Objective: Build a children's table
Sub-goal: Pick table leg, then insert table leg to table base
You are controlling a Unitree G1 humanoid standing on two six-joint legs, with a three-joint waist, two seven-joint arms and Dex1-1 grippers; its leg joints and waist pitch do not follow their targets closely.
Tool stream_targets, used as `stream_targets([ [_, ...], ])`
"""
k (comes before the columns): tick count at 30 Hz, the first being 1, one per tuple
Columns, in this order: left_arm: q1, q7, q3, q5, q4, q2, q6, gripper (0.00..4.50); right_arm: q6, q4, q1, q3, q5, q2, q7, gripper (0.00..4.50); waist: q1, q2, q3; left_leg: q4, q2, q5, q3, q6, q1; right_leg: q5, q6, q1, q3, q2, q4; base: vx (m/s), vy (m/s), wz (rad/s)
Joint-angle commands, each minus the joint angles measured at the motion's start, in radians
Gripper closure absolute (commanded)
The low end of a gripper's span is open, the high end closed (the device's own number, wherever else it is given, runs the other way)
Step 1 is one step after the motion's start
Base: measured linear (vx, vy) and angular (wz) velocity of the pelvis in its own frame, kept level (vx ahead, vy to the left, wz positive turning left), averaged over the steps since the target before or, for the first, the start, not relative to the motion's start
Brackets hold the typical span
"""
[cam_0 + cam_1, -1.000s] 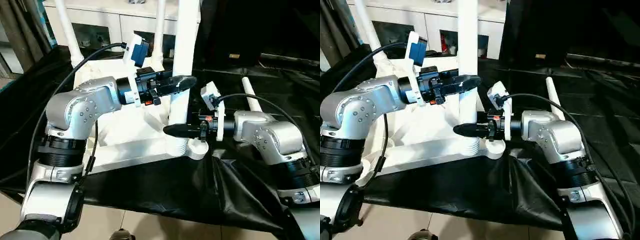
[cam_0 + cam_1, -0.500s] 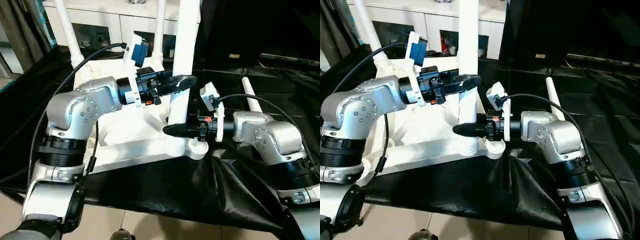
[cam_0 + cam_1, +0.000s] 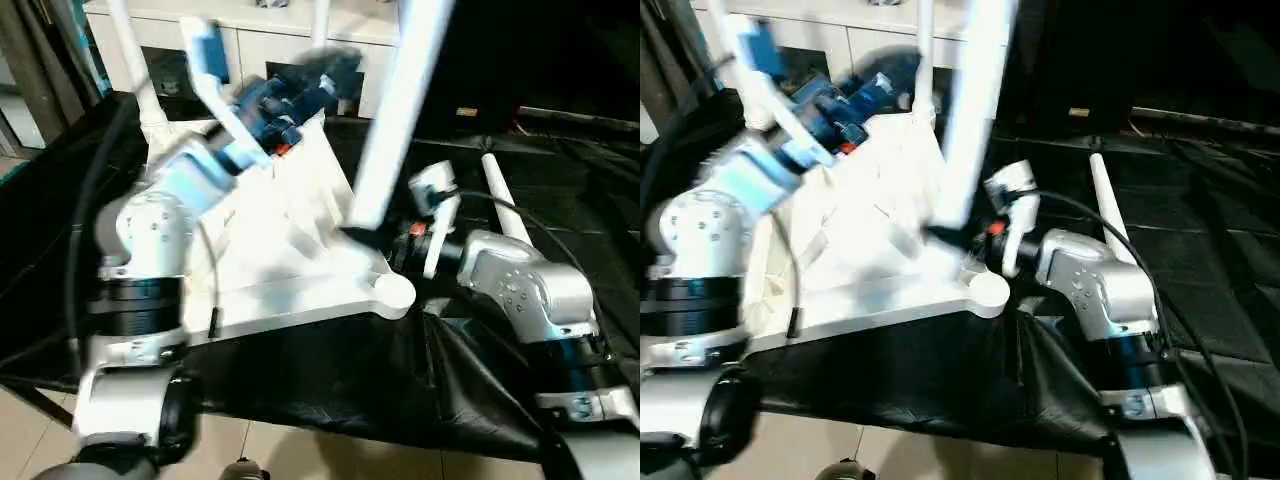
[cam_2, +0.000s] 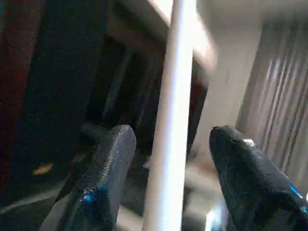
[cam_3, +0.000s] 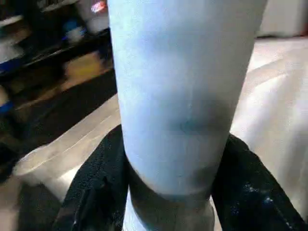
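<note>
The tabletop (image 3: 290, 300) is seen lying upside down on a black cloth (image 3: 330, 380), its ribbed underside turned upward and its near right corner socket (image 3: 392, 291) standing open with nothing in it. One leg (image 3: 400, 110) is held tilted above that corner, its lower end close over the tabletop but clear of the socket, its upper part leaning away toward the right. The right gripper (image 5: 168, 202) is clamped on this leg near its lower end; in the right wrist view the two black fingers (image 5: 94, 192) are pressed against the tube on either side. The left gripper (image 4: 171, 134) is raised over the far part of the tabletop and is much blurred in the head views. In the left wrist view its fingers (image 4: 108, 168) are spread wide, and a slim white tube is seen between them with a gap on each side — nothing is gripped, and which leg that tube is cannot be told. Two further legs are seen standing upright at the far side of the tabletop, one at the left (image 3: 135, 70) and one nearer the middle (image 3: 320, 15). A loose leg (image 3: 505, 200) is laid flat on the cloth beyond the right forearm, well apart from the tabletop. A white cabinet (image 3: 260, 25) is seen behind.
</note>
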Motion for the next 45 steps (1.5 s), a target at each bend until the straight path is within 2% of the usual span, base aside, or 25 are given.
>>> stream_targets([
  [1,0.072,-0.125,-0.173,0.148,-0.016,0.071,-0.063,1.57,-0.049,-0.021,0.025,0.000,-0.066,-0.033,-0.047,2.61,-0.006,0.010,-0.084,-0.071,0.020,-0.120,-0.007,-0.046,0.019,-0.122,-0.112,0.055,0.046,-0.058,-0.077,0.000,0.000,0.00],
  [3,0.112,-0.178,-0.254,0.201,-0.022,0.121,-0.093,1.57,-0.066,-0.032,0.037,0.008,-0.094,-0.043,-0.065,2.61,-0.006,0.013,-0.086,-0.070,0.019,-0.120,-0.004,-0.056,0.022,-0.110,-0.109,0.053,0.048,-0.058,-0.076,0.000,0.000,0.00],
  [4,0.121,-0.188,-0.269,0.207,-0.023,0.130,-0.097,1.57,-0.066,-0.034,0.039,0.005,-0.096,-0.043,-0.071,2.61,-0.007,0.023,-0.086,-0.070,0.019,-0.125,-0.005,-0.063,0.021,-0.103,-0.114,0.053,0.048,-0.058,-0.072,0.000,0.000,0.00],
  [5,0.148,-0.214,-0.321,0.238,-0.021,0.157,-0.114,1.57,-0.061,-0.039,0.043,0.001,-0.108,-0.047,-0.093,2.61,-0.010,0.019,-0.086,-0.072,0.018,-0.143,-0.005,-0.069,0.022,-0.092,-0.132,0.057,0.047,-0.057,-0.071,0.000,0.000,0.00],
  [7,0.156,-0.213,-0.352,0.272,-0.006,0.167,-0.140,1.57,-0.053,-0.040,0.045,0.004,-0.121,-0.053,-0.110,2.61,-0.013,0.020,-0.084,-0.073,0.018,-0.165,-0.004,-0.069,0.022,-0.103,-0.145,0.055,0.048,-0.057,-0.074,0.000,0.000,0.00],
  [10,0.165,-0.223,-0.442,0.380,0.061,0.182,-0.219,1.57,-0.045,-0.036,0.058,0.021,-0.153,-0.068,-0.147,2.61,-0.017,0.014,-0.080,-0.075,0.015,-0.173,-0.005,-0.066,0.019,-0.134,-0.133,0.059,0.049,-0.057,-0.080,0.000,0.000,0.00],
  [12,0.168,-0.236,-0.463,0.401,0.111,0.166,-0.242,1.57,-0.044,-0.041,0.069,0.026,-0.161,-0.065,-0.163,2.61,-0.022,0.015,-0.082,-0.075,0.015,-0.176,-0.005,-0.069,0.018,-0.150,-0.124,0.061,0.050,-0.060,-0.079,0.000,0.000,0.00],
  [15,0.168,-0.245,-0.466,0.401,0.137,0.152,-0.240,1.57,-0.037,-0.048,0.074,0.025,-0.163,-0.057,-0.174,2.61,-0.027,0.014,-0.084,-0.073,0.015,-0.164,-0.005,-0.066,0.017,-0.115,-0.146,0.061,0.048,-0.059,-0.075,0.000,0.000,0.00],
  [16,0.166,-0.238,-0.473,0.411,0.158,0.145,-0.251,1.57,-0.038,-0.052,0.078,0.026,-0.166,-0.053,-0.177,2.61,-0.029,0.019,-0.085,-0.072,0.015,-0.164,-0.005,-0.063,0.016,-0.105,-0.154,0.060,0.048,-0.058,-0.074,0.000,0.000,0.00],
  [17,0.161,-0.221,-0.483,0.431,0.190,0.138,-0.264,1.57,-0.040,-0.058,0.081,0.028,-0.170,-0.049,-0.179,2.61,-0.032,0.018,-0.084,-0.071,0.014,-0.169,-0.004,-0.059,0.018,-0.097,-0.157,0.059,0.049,-0.057,-0.076,0.000,0.000,0.00],
  [20,0.146,-0.182,-0.497,0.481,0.270,0.122,-0.302,1.85,-0.042,-0.073,0.088,0.034,-0.170,-0.041,-0.187,2.61,-0.031,0.020,-0.086,-0.070,0.014,-0.167,-0.005,-0.055,0.019,-0.086,-0.156,0.062,0.049,-0.057,-0.076,0.000,0.000,0.00],
  [24,0.137,-0.170,-0.498,0.502,0.310,0.114,-0.304,2.13,-0.040,-0.083,0.092,0.035,-0.167,-0.035,-0.192,2.61,-0.030,0.024,-0.085,-0.071,0.017,-0.182,-0.006,-0.057,0.020,-0.081,-0.171,0.060,0.049,-0.058,-0.075,0.000,0.000,0.00],
  [25,0.136,-0.171,-0.499,0.506,0.315,0.114,-0.300,2.32,-0.039,-0.085,0.093,0.036,-0.167,-0.033,-0.193,2.61,-0.030,0.025,-0.086,-0.071,0.017,-0.183,-0.006,-0.057,0.021,-0.080,-0.172,0.060,0.048,-0.058,-0.074,0.000,0.000,0.00],
  [29,0.131,-0.169,-0.503,0.527,0.342,0.114,-0.297,2.48,-0.039,-0.090,0.095,0.041,-0.169,-0.025,-0.196,2.61,-0.028,0.026,-0.085,-0.072,0.018,-0.195,-0.007,-0.057,0.022,-0.090,-0.176,0.059,0.049,-0.060,-0.075,0.000,0.000,0.00],
  [34,0.128,-0.169,-0.499,0.547,0.378,0.105,-0.302,2.91,-0.039,-0.092,0.094,0.046,-0.168,-0.017,-0.197,2.61,-0.027,0.025,-0.084,-0.073,0.018,-0.204,-0.008,-0.059,0.023,-0.102,-0.175,0.059,0.049,-0.061,-0.077,0.000,0.000,0.00],
  [41,0.125,-0.185,-0.481,0.545,0.389,0.094,-0.286,3.46,-0.037,-0.095,0.095,0.049,-0.167,-0.009,-0.193,2.61,-0.026,0.027,-0.083,-0.074,0.018,-0.212,-0.008,-0.057,0.022,-0.115,-0.178,0.058,0.049,-0.063,-0.078,0.000,0.000,0.00],
  [42,0.124,-0.186,-0.480,0.546,0.390,0.093,-0.286,3.71,-0.037,-0.096,0.096,0.049,-0.167,-0.009,-0.193,2.61,-0.026,0.027,-0.083,-0.074,0.018,-0.214,-0.008,-0.057,0.022,-0.117,-0.177,0.058,0.049,-0.063,-0.079,0.000,0.000,0.00],
  [43,0.124,-0.188,-0.479,0.546,0.391,0.093,-0.283,3.71,-0.037,-0.096,0.097,0.049,-0.167,-0.009,-0.192,2.61,-0.026,0.030,-0.084,-0.074,0.019,-0.216,-0.009,-0.058,0.023,-0.118,-0.178,0.058,0.049,-0.063,-0.078,0.000,0.000,0.00],
  [45,0.123,-0.193,-0.475,0.544,0.393,0.093,-0.274,3.83,-0.037,-0.094,0.096,0.048,-0.167,-0.009,-0.191,2.61,-0.026,0.029,-0.084,-0.075,0.019,-0.218,-0.009,-0.058,0.023,-0.118,-0.178,0.058,0.049,-0.063,-0.079,0.000,0.000,0.00],
])
